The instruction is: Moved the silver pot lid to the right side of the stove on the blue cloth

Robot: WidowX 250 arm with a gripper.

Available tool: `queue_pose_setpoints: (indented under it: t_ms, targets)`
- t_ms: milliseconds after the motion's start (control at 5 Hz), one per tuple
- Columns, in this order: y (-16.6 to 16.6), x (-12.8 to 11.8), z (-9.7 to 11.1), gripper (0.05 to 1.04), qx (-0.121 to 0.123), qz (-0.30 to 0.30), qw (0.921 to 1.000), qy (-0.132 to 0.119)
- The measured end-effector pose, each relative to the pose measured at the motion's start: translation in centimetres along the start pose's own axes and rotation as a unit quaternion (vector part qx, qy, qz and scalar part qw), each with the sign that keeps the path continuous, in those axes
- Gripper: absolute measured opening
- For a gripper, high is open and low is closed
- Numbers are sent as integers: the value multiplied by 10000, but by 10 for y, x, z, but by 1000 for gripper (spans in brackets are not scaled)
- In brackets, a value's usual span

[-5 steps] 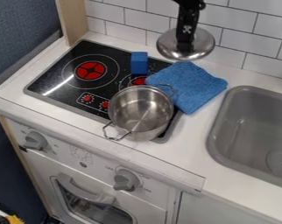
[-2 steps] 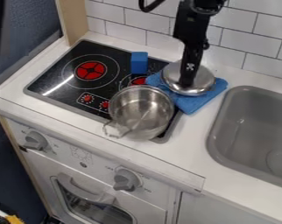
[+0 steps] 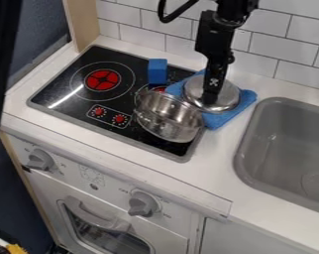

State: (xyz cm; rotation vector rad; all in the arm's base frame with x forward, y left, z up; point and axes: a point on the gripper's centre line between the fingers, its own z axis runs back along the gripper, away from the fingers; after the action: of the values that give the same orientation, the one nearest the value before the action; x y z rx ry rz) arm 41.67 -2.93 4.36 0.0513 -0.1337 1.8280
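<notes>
**Lid found lying on the blue cloth, gripper at its centre**

Bearings are taken from the pot, with twelve at the top of the camera view.

Nearest, the white oven front (image 3: 188, 225) carries two grey knobs, one (image 3: 143, 204) at six o'clock and one (image 3: 39, 159) at eight. The grey sink (image 3: 281, 154) is set into the white counter (image 3: 218, 149) at four o'clock.

The metal pot (image 3: 169, 119) is at the stove's right part and appears tilted, its rim sloping down toward four o'clock. The black stove (image 3: 63, 92) shows a red burner (image 3: 102, 80) at ten o'clock.

The silver pot lid (image 3: 228, 98) lies at two o'clock, just beside the pot, on the blue cloth (image 3: 218, 119). The gripper (image 3: 211, 97) points down at the lid's middle; how far open it is, and whether it grips the lid, cannot be told.

Farther off, a blue block (image 3: 157, 72) stands on the stove at twelve o'clock. White wall tiles (image 3: 288, 47) form the back.
</notes>
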Motion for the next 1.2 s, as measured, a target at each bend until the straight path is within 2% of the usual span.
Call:
queue_pose_setpoints:
  t_ms: [200,400,600,800,1000,1200]
  targets:
    - [0,1,0,340,1,45,10000,0]
    - [4,3,-1,644,107,86,9999,-80]
    - [4,16,13,934,72,369,9993,85]
    - [0,33,43,1007,-171,605,9979,184]
    - [3,38,63,1002,-258,659,9973,202]
    - [4,53,92,999,-449,756,9957,300]
